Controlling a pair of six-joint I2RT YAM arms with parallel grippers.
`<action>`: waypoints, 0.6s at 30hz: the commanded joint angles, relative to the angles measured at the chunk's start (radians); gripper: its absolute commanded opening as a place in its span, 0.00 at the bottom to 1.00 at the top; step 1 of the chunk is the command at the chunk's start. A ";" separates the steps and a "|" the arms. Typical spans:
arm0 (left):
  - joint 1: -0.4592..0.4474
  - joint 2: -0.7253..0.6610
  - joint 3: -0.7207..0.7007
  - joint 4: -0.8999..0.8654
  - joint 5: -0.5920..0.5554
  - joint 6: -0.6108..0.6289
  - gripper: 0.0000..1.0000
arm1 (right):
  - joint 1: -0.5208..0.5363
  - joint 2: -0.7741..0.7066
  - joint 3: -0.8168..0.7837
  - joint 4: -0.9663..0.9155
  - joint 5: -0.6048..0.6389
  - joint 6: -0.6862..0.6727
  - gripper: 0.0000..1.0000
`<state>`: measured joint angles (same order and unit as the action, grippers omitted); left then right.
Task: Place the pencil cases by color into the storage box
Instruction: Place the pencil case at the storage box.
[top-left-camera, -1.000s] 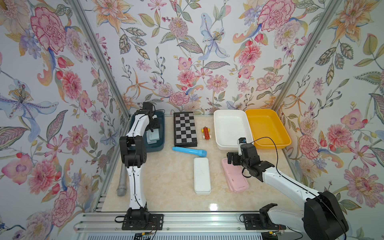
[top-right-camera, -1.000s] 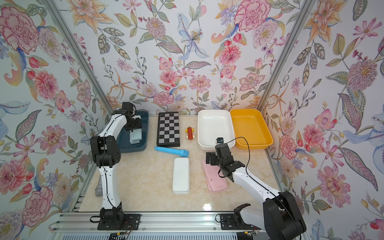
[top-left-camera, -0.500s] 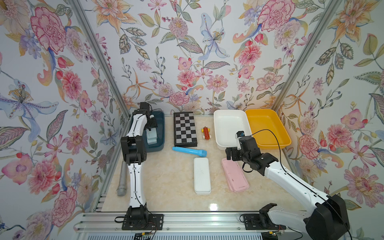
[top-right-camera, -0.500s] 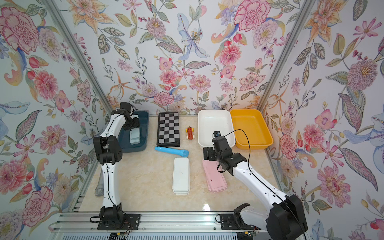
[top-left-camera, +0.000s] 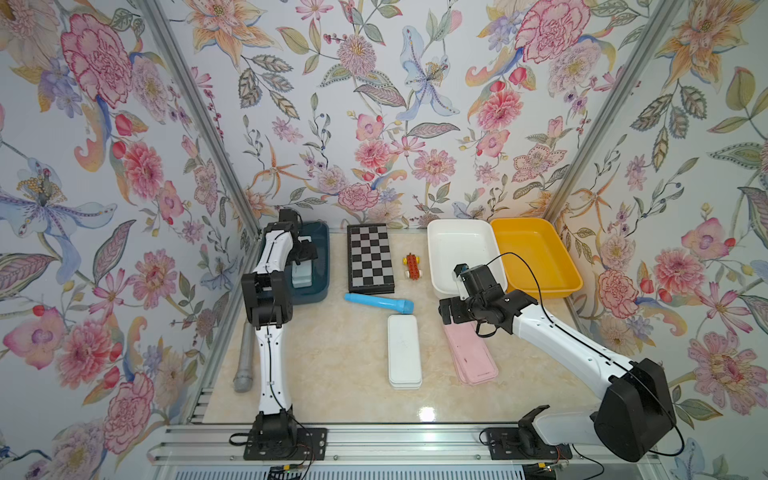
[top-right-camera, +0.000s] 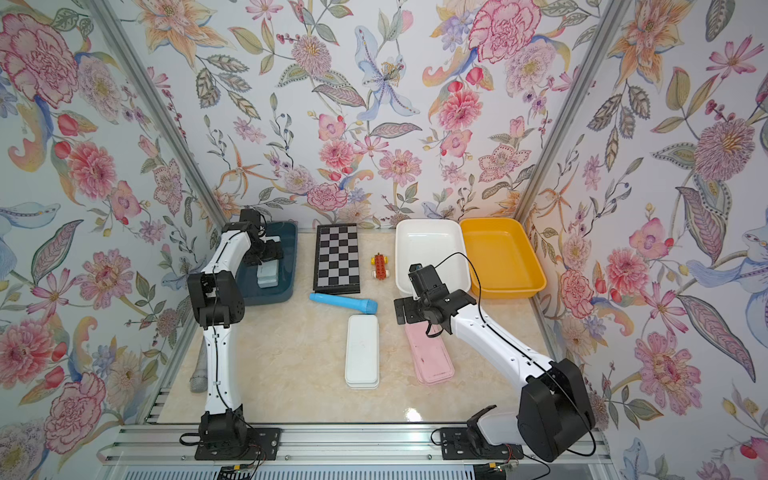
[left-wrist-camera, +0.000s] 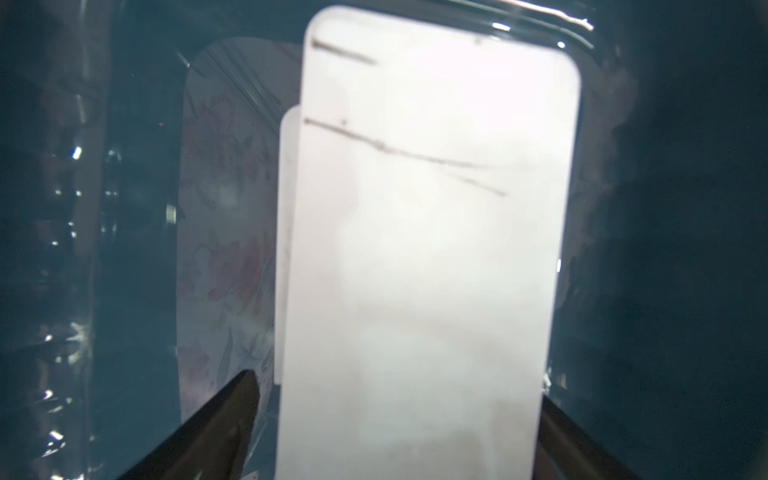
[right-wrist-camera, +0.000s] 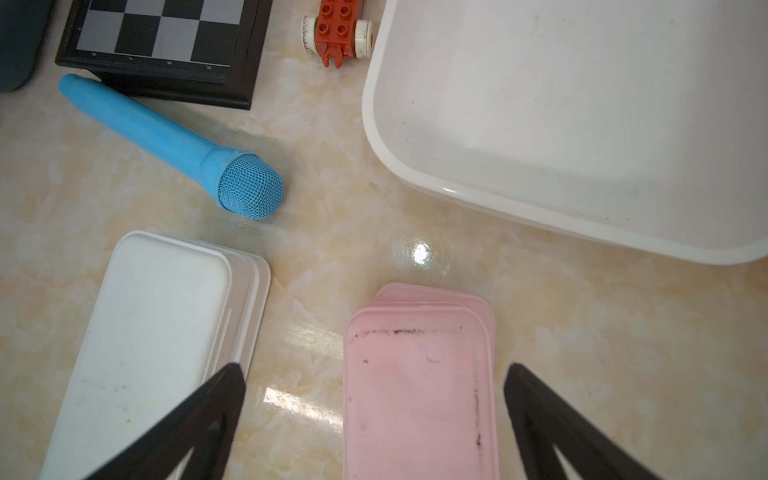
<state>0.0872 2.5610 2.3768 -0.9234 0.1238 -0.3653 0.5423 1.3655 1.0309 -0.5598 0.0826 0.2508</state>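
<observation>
overhead, pale blue cases (top-left-camera: 302, 276) stacked in dark tray (top-left-camera: 321, 266), scuffed; left jaws spread, right jaws spread over pink cases (right-wrist-camera: 419, 390).

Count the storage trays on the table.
3, all along the back edge: a dark blue tray at the left with the left arm over it, a white tray right of center, and a yellow tray touching its right side. None seem hidden.
</observation>
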 joint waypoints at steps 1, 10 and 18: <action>0.009 0.010 0.021 -0.017 0.015 0.017 0.98 | 0.004 0.008 0.038 -0.087 0.002 0.016 1.00; 0.007 -0.070 0.019 -0.015 -0.022 0.023 0.98 | 0.005 -0.026 -0.041 -0.143 0.006 -0.007 1.00; -0.005 -0.210 0.015 -0.015 -0.097 0.029 0.98 | 0.005 -0.103 -0.134 -0.131 -0.002 0.016 1.00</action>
<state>0.0868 2.4638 2.3768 -0.9241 0.0822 -0.3542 0.5423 1.2999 0.9241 -0.6701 0.0853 0.2516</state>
